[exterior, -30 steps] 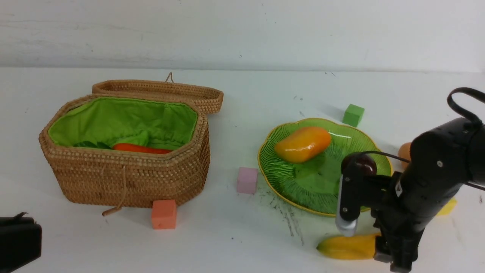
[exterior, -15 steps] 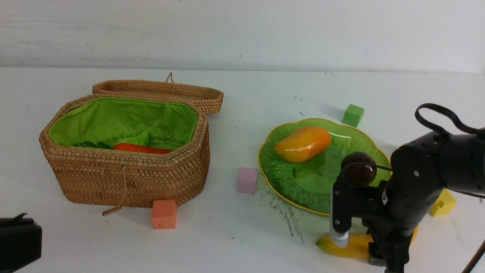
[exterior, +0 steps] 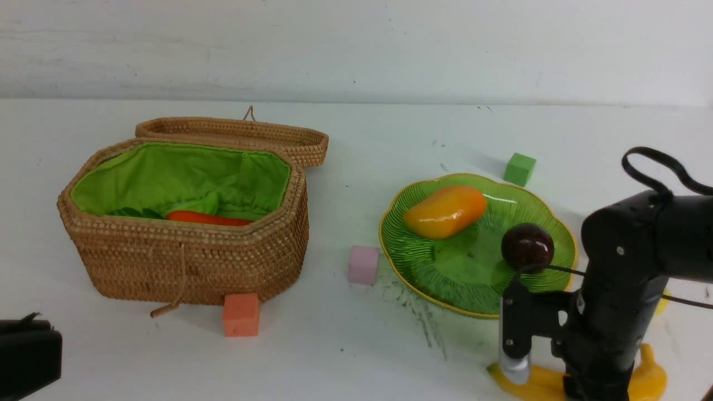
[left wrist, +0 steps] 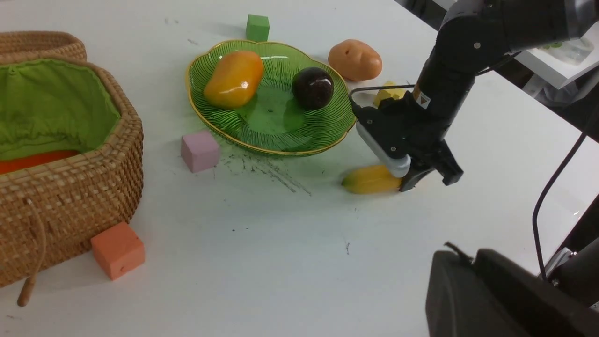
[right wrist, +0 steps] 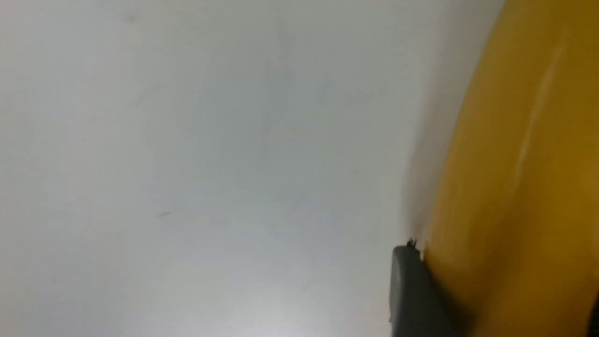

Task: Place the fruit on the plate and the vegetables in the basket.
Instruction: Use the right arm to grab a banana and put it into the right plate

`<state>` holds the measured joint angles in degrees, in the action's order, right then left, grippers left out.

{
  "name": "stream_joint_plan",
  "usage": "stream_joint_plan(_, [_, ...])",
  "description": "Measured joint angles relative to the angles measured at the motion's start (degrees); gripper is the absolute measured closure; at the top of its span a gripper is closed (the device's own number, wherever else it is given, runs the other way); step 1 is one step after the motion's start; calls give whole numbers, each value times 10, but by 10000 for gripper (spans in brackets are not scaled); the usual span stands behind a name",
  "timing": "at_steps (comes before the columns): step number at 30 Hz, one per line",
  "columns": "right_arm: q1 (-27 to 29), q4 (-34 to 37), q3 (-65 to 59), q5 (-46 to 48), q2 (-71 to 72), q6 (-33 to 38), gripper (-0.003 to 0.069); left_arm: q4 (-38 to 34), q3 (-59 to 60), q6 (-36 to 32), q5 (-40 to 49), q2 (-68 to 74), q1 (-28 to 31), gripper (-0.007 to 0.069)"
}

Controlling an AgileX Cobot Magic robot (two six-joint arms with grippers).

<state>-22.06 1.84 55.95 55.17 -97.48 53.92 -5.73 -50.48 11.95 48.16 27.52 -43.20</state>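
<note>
We see the right arm (exterior: pixel 624 278) bent low over the near right corner of the desk (exterior: pixel 356 356), its jaws set down over the banana (left wrist: pixel 369 179), which lies flat on the desk just in front of the plate (exterior: pixel 445 270). In the right wrist view one grey finger (right wrist: pixel 412 290) touches the banana's side. The jaws pinch the fruit.

The mango (exterior: pixel 445 211) and the mangosteen (exterior: pixel 527 248) rest on the plate, apart from each other. The potato (left wrist: pixel 354 60) sits on the desk just beyond the plate's far right edge, with a yellow cube (left wrist: pixel 388 93) near it.

The basket (exterior: pixel 195 262) stands well to the left, its lid (exterior: pixel 239 136) folded back, and the carrot (exterior: pixel 206 218) lies inside it. An orange cube (exterior: pixel 240 314) touches its front wall, a pink cube (exterior: pixel 363 265) sits just beside the plate, and a green cube (exterior: pixel 519 169) lies behind the plate.

The left arm (exterior: pixel 25 356) shows only as a dark block at the near left edge, and we cannot tell how its jaws stand
</note>
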Motion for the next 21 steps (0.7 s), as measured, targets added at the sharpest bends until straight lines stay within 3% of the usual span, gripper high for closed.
stream_joint_plan(5, [0,62,2,46,64,-28,347,2,0,0,-5,0,0,575])
stream_joint_plan(9, [0,109,39,37,127,-107,347,29,0,0,-30,0,0,575])
stream_joint_plan(15, [0,160,152,4,139,-213,347,139,0,22,-55,0,0,575])
stream_joint_plan(21, [0,182,264,-7,79,-278,347,229,0,106,-59,1,0,568])
